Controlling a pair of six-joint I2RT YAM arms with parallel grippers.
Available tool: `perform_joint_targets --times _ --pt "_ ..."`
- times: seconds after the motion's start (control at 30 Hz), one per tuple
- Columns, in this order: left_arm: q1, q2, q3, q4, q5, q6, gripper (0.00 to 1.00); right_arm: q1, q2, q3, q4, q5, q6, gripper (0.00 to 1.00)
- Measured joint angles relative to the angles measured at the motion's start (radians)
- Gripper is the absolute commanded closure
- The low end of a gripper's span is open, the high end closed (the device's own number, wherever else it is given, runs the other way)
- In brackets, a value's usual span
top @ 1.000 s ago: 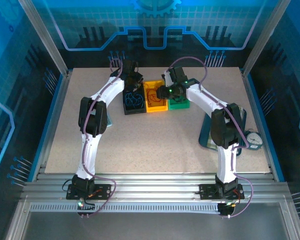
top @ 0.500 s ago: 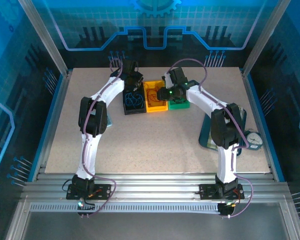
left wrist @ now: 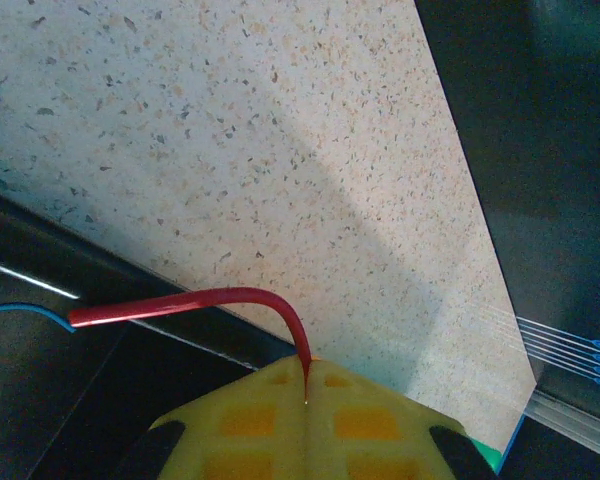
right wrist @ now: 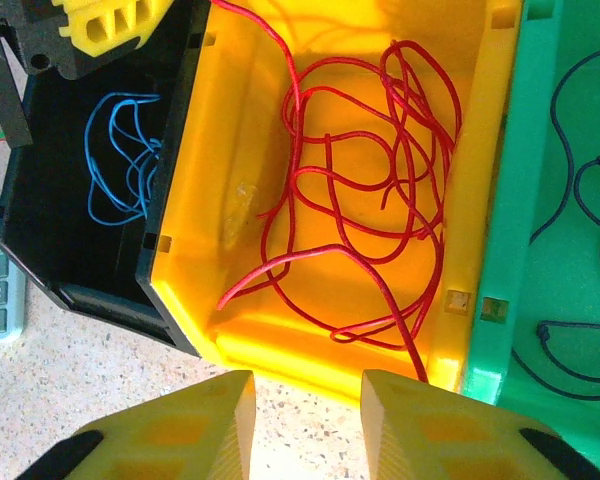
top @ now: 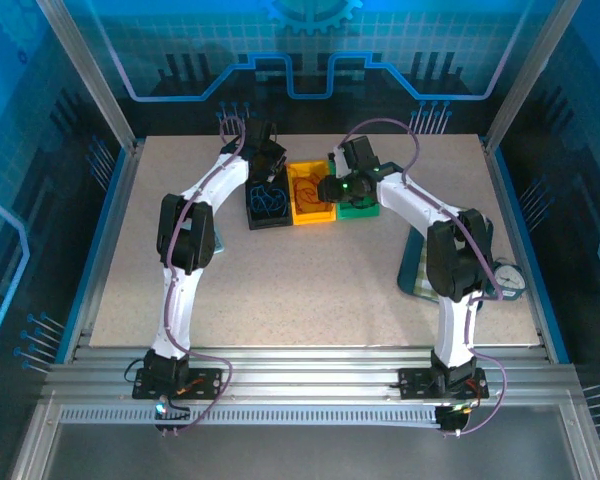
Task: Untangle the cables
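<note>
Well, the left gripper (left wrist: 306, 380) has its fingers clamped on the red cable (left wrist: 210, 296), whose bunch lies in the yellow bin (right wrist: 280, 345), while the right gripper (right wrist: 306, 392) hovers above, fingers apart

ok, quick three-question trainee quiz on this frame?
1. Fill in: the right gripper hovers with jaws ____ by the yellow bin.
2. The blue cable lies in: A the black bin, B the yellow bin, C the green bin.
3. True or false: the left gripper is shut on the red cable.
Key: 1 open; 2 A; 3 true.
</note>
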Motion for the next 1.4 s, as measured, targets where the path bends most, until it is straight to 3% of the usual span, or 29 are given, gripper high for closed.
perform_joint_targets --times 0.73,1.13,1.4 --pt "-0.093 -0.131 -0.138 0.098 -0.008 0.291 1.0 -0.005 -0.039 -0.097 0.022 0.0 0.029 0.67" --pt "-0.181 -0.131 -0.158 0.066 -0.026 0.44 1.0 -0.08 -0.114 -0.221 0.097 -0.011 0.1 0.67" --pt "-0.197 -0.131 -0.16 -0.008 -0.057 0.454 1.0 -0.09 -0.135 -0.255 0.149 -0.068 0.131 0.66"
